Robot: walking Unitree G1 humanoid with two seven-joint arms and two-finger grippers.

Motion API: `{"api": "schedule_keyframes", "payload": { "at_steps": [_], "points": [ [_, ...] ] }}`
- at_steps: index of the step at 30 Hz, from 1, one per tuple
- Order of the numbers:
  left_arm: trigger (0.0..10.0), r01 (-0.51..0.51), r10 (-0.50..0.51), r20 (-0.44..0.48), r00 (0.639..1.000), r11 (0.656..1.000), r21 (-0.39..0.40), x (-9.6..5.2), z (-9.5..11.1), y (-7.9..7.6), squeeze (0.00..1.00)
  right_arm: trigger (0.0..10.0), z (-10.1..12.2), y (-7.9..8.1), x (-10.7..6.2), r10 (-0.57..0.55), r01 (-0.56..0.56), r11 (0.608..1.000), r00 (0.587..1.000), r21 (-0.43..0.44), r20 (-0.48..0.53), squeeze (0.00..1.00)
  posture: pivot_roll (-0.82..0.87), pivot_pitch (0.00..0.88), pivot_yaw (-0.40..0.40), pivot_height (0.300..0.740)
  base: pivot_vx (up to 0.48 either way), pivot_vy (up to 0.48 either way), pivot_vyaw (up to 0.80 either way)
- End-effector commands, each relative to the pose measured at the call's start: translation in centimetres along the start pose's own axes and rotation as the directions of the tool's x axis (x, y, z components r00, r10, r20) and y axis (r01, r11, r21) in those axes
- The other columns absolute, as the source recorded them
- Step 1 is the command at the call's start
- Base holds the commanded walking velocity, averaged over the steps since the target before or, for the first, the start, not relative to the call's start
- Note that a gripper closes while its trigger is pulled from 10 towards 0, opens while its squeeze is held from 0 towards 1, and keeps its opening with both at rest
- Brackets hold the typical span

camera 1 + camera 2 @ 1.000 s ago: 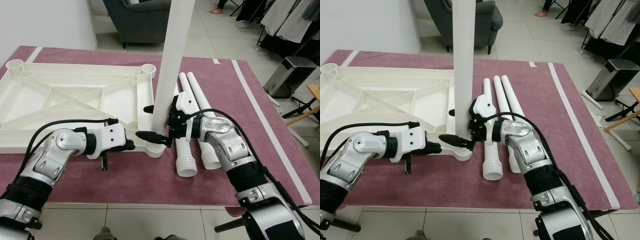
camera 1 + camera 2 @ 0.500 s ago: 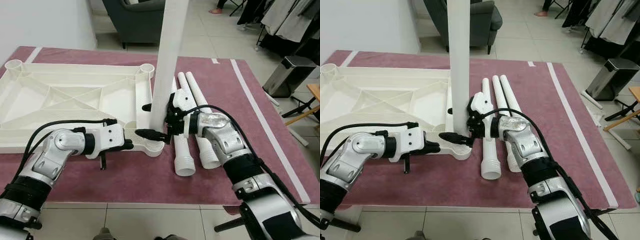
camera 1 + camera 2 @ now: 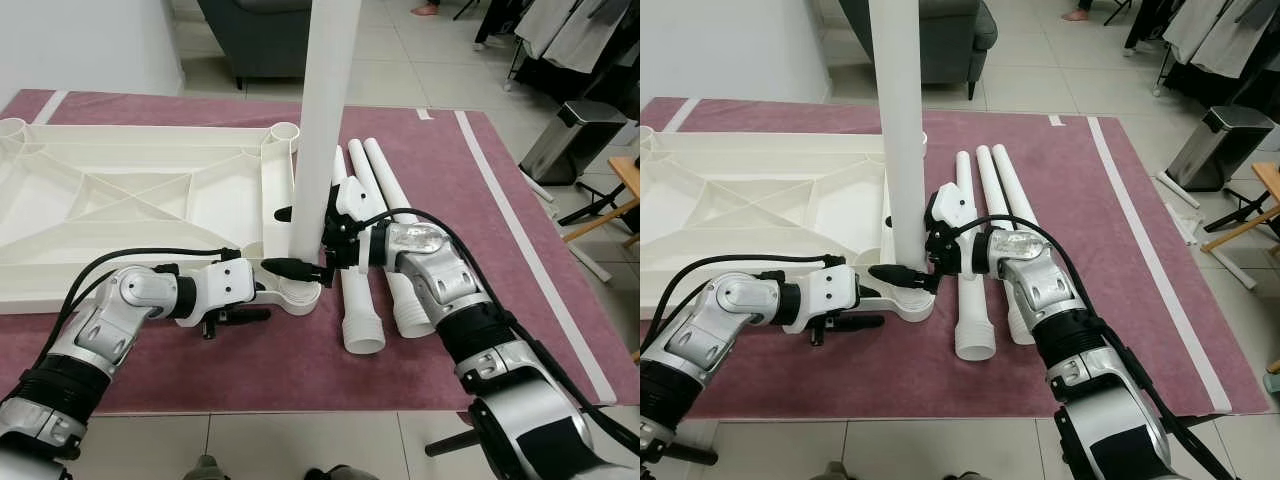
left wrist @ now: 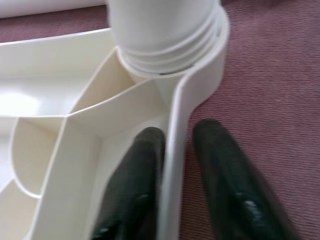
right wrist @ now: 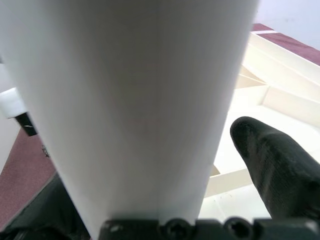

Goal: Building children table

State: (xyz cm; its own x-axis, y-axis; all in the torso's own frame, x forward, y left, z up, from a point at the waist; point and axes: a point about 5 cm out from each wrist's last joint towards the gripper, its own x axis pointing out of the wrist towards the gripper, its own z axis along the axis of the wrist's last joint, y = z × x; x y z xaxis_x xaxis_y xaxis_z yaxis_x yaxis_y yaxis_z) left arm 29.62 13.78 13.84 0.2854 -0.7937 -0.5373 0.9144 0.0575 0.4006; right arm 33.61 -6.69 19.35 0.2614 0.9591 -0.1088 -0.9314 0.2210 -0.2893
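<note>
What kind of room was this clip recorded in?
Most likely a lived-in home, perhaps a living room or bedroom corner: a dark grey armchair on tiled floor, clothes hanging at the far right, a pedal bin, and a maroon cloth-topped table where the table parts lie.

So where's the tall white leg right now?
The leg stands upright in the near right corner socket of the upside-down tabletop, held by the right claw, with three spare legs lying just right of it.
</note>
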Motion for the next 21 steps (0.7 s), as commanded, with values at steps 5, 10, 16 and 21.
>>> {"api": "schedule_keyframes", "payload": {
  "at_steps": [5,10,16,21],
  "points": [
    [10.0,0.053,-0.049,0.049,0.998,0.996,-0.068,0.8,-0.1,-0.9,0.0,10.0,-0.2,0.5,0.6,0.024,-0.024,1.0,1.0,-0.003,-0.001,0.0,0.12,0.1,-0.045,0.74,0.0,0.0,0.0],
    [10.0,0.055,-0.051,0.055,0.997,0.997,-0.063,0.8,0.1,-0.9,0.0,10.0,-0.3,0.6,0.6,0.025,-0.025,1.0,1.0,0.001,0.002,0.0,0.12,0.1,-0.046,0.74,0.0,0.0,0.0],
    [10.0,0.046,-0.042,0.074,0.996,0.998,-0.049,0.5,0.6,-0.7,0.0,10.0,-0.4,0.8,0.7,0.028,-0.028,1.0,1.0,0.005,0.004,0.0,0.12,0.101,-0.047,0.74,0.0,0.0,0.0],
    [10.0,0.037,-0.033,0.087,0.996,0.998,-0.045,0.1,0.9,-0.6,0.0,10.0,-0.5,0.8,0.6,0.03,-0.03,1.0,1.0,0.006,0.003,0.0,0.12,0.101,-0.048,0.74,0.0,0.0,0.0]
  ]
}}
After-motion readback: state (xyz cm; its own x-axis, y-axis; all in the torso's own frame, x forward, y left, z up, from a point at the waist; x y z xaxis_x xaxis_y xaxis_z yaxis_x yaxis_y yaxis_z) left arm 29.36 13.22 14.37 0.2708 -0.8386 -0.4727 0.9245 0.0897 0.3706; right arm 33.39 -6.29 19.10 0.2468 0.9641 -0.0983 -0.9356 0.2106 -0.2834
